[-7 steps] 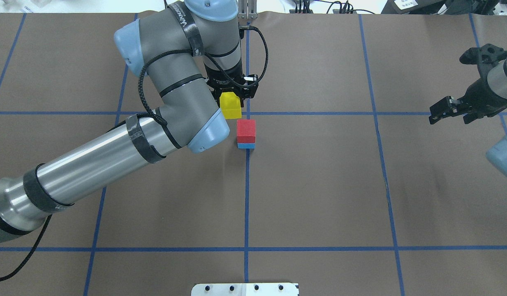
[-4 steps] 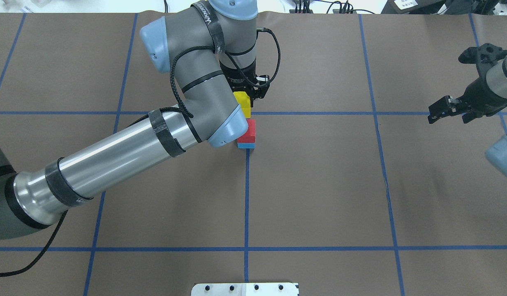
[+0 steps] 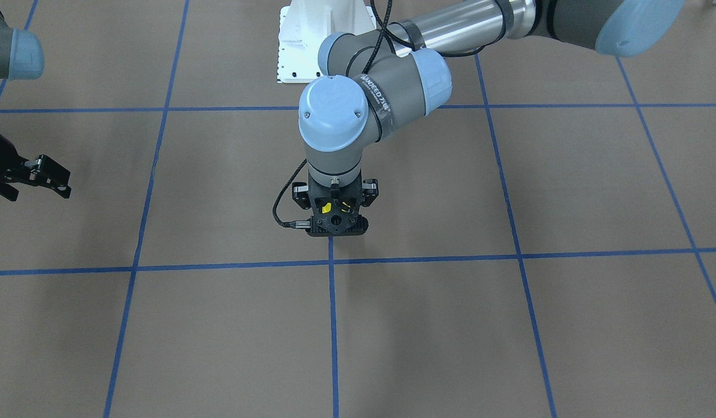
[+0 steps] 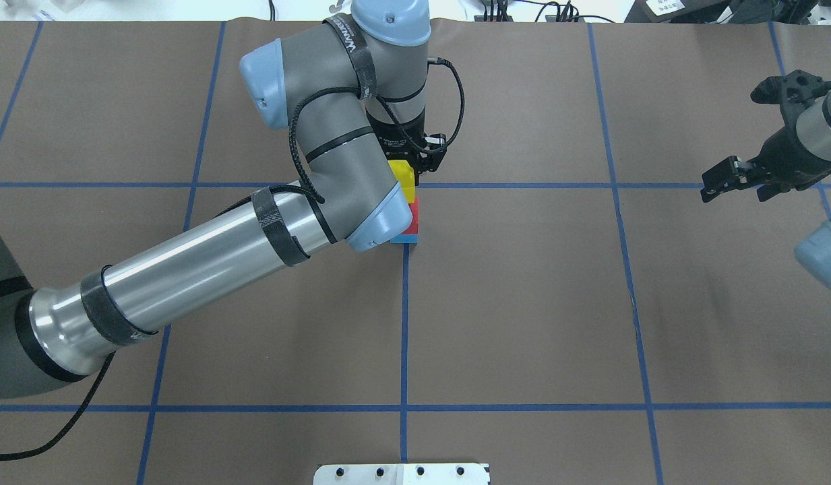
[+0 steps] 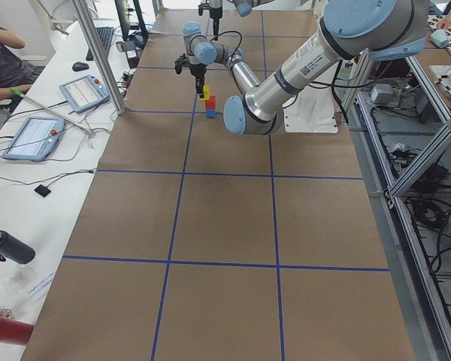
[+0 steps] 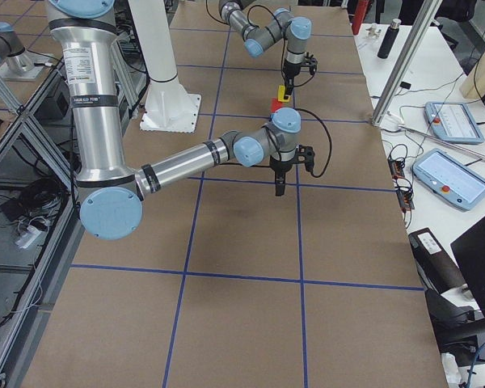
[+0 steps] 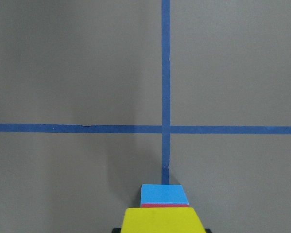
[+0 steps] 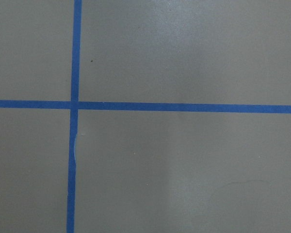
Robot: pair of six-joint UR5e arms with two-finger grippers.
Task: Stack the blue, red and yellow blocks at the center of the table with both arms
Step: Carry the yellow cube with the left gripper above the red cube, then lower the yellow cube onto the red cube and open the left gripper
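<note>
My left gripper point(image 4: 409, 172) is shut on the yellow block point(image 4: 404, 182) and holds it right over the stack at the table's point(image 4: 523, 303) centre. That stack is the red block point(image 4: 414, 213) on the blue block point(image 4: 408, 238), and my left arm hides most of both. The left wrist view shows the yellow block point(image 7: 164, 221) above a sliver of red block point(image 7: 165, 206) and the blue block point(image 7: 164, 195). I cannot tell whether yellow touches red. My right gripper point(image 4: 733, 180) hangs open and empty far to the right.
A white base plate point(image 4: 402, 473) sits at the near table edge. Blue tape lines cross just behind the stack. From the left side view, a person's arm and tablets point(image 5: 34, 135) show on a white bench beside the table.
My left arm has carried the yellow block to the right and nearer, from beside the stack to over the red block. The right arm has not moved.
</note>
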